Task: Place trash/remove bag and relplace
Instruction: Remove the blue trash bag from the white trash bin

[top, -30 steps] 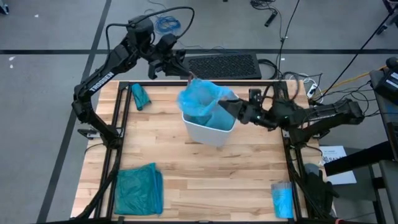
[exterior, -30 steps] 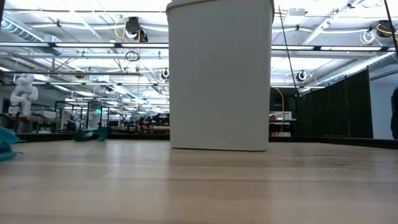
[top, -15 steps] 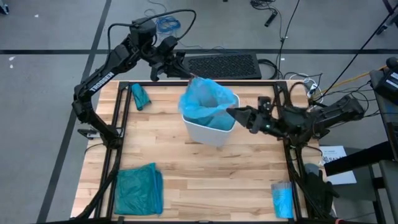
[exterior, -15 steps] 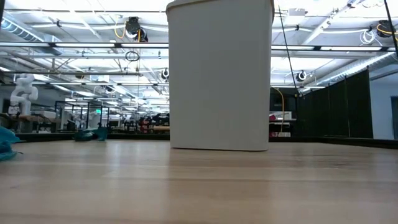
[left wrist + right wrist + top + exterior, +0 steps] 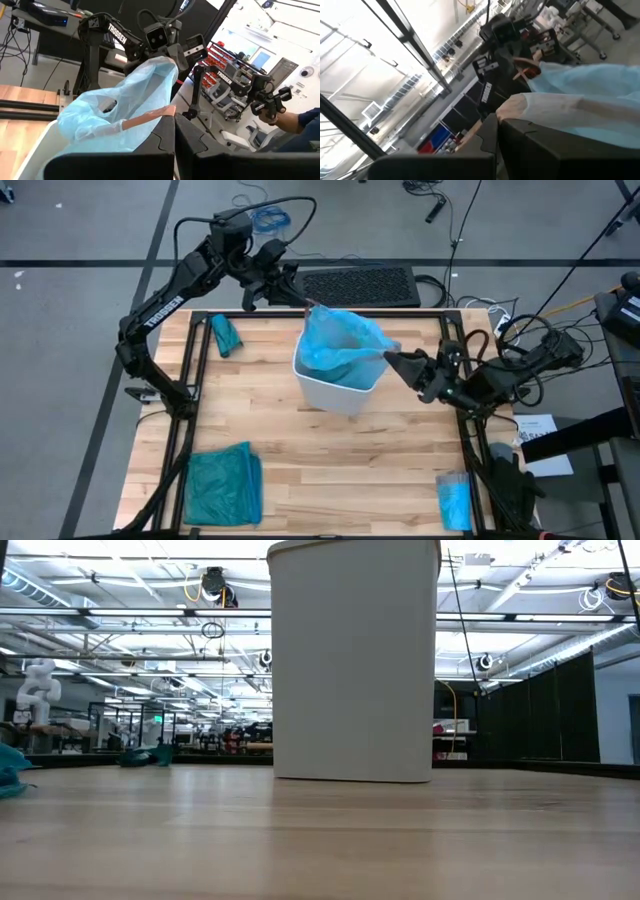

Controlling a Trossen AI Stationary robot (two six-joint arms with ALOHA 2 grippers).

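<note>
Left gripper pinching the far edge of the bag, upper middle of frame. Right gripper clamped shut on the opposite edge, right of center. Stretching the mouth wide over the white bin, probably to seat the liner around the rim. No trash visible anywhere.

A wooden slatted table with a dark frame is carrying four items. A white bin is standing just above centre. A rolled teal bundle is lying at ten o'clock, a flat teal-green bag at seven o'clock, and a small folded blue packet at five o'clock.
</note>
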